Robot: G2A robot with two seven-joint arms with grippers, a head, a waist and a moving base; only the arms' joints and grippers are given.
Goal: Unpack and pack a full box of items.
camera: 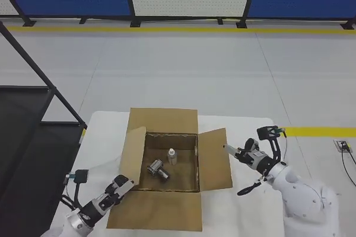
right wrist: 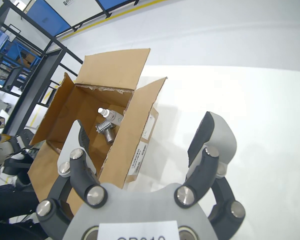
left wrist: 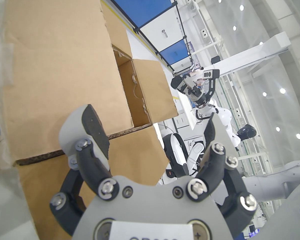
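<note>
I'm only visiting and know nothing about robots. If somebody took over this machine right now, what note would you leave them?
Left gripper: fingers open, holding nothing, at the box's near corner.
Right gripper: fingers open, holding nothing, beside the flap on its side.
Cardboard box: on the white table, three flaps folded out, the left one standing up.
Inside: a small white bottle and a metal part, close together on the bottom.
Done: box opened.
Left: neither item is gripped. I cannot tell whether this is the unpacking or the packing stage.
</note>
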